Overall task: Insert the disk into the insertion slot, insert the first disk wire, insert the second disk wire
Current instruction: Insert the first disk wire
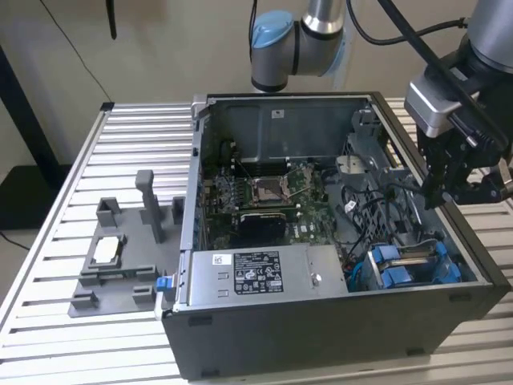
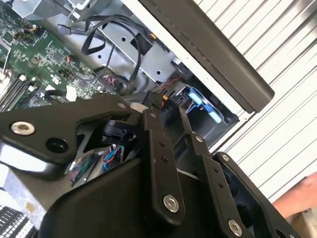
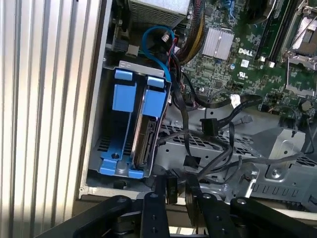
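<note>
1. closest in, in both wrist views, is the black gripper point(image 3: 179, 181) point(image 2: 167, 106). it hangs over the open computer case point(image 1: 337, 337), just beside the end of the drive cage. i cannot tell whether it is clamped on anything or loose.
2. in the exterior view the gripper point(image 1: 439, 196) sits at the case wall on the exterior view's right, above the cage.
3. the disk point(image 3: 143, 144) stands on edge inside the insertion slot point(image 3: 148, 70), clipped in its blue carrier. its connector end faces the gripper. it fills the bay on the motherboard side; the bay beside it, against the case wall, also carries blue trim point(image 3: 124, 96).
4. i cannot tell whether any wire is plugged into the disk.
5. just beside the cage, black cables sprawl over the grey metal floor, and a loose black connector point(image 3: 208, 127) lies among them, apart from the disk.
6. a blue cable point(image 3: 157, 49) loops past the far end of the cage.
7. beyond the cables lies the green motherboard point(image 3: 247, 59) point(image 1: 272, 200).
8. the grey labelled power-supply box point(image 1: 256, 273) sits in the case towards the exterior view's left of the cage.
9. the case stands on a slatted metal table point(image 1: 120, 144), with a grey fixture point(image 1: 120, 257) right beside it on the exterior view's left.
</note>
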